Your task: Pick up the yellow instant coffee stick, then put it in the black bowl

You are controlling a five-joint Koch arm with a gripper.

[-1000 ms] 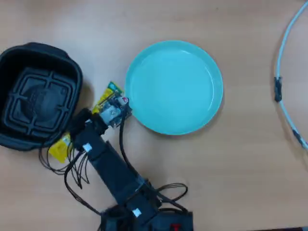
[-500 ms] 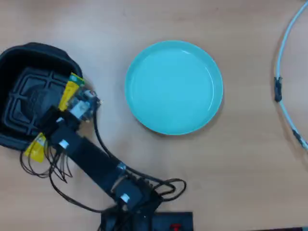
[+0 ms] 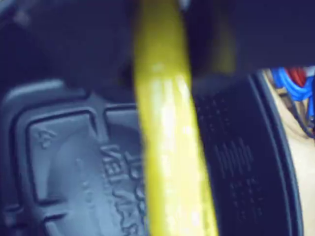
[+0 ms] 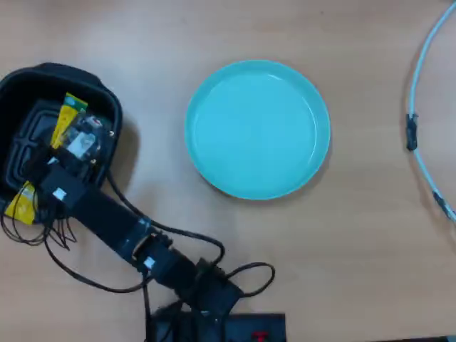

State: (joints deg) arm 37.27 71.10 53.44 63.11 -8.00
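The black bowl [image 4: 43,73] stands at the left of the table in the overhead view. My gripper [image 4: 53,153] hangs over it, shut on the yellow instant coffee stick [image 4: 63,122]. The stick runs slantwise across the bowl, its green tip at the upper end and its lower end over the bowl's lower-left rim. In the wrist view the stick [image 3: 170,162] comes down from between the dark jaws of the gripper [image 3: 160,59], over the bowl's embossed base [image 3: 64,152].
A round teal plate [image 4: 258,128] sits in the middle of the table, to the right of the bowl. A pale cable [image 4: 422,107] curves along the right edge. The arm's black wires [image 4: 178,274] loop near its base at the bottom.
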